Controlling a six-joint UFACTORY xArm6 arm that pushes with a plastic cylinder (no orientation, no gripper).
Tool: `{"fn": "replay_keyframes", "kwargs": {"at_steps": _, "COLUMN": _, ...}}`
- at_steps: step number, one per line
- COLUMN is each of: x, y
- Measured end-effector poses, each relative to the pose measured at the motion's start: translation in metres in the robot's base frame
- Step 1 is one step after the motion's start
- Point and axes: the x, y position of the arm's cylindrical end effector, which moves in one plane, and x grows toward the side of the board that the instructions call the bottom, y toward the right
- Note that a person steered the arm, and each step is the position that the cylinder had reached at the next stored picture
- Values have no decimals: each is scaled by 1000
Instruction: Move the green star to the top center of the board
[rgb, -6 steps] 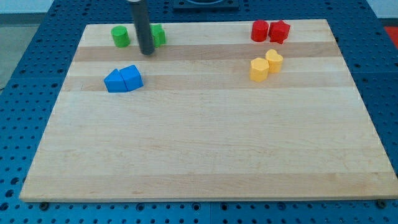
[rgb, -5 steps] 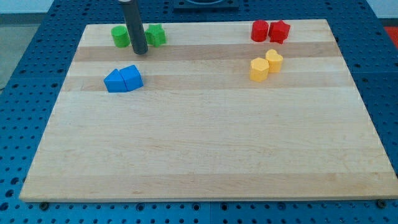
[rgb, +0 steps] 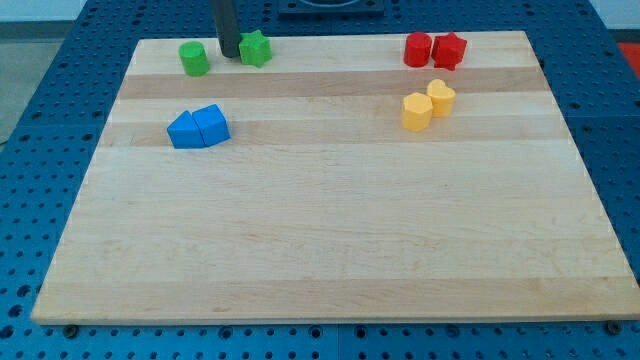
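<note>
The green star (rgb: 256, 48) lies near the board's top edge, left of centre. My tip (rgb: 229, 54) stands right beside the star's left side, between it and a green cylinder (rgb: 194, 58). The rod rises out of the view's top. I cannot tell whether the tip touches the star.
Two blue blocks (rgb: 198, 127) sit together at the left. A red cylinder (rgb: 417, 48) and a red star (rgb: 449, 50) sit at the top right. Two yellow blocks (rgb: 428, 106) lie below them. The wooden board (rgb: 330, 230) rests on a blue perforated table.
My tip moved up toward the view's top, from below the two green blocks into the gap between them. The green star has shifted slightly up and to the right.
</note>
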Motion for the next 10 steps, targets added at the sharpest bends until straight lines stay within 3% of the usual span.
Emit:
{"fn": "replay_keyframes", "kwargs": {"at_steps": 4, "x": -8, "y": 79}}
{"fn": "replay_keyframes", "kwargs": {"at_steps": 5, "x": -25, "y": 80}}
{"fn": "replay_keyframes", "kwargs": {"at_steps": 9, "x": -11, "y": 124}}
{"fn": "replay_keyframes", "kwargs": {"at_steps": 10, "x": -9, "y": 103}}
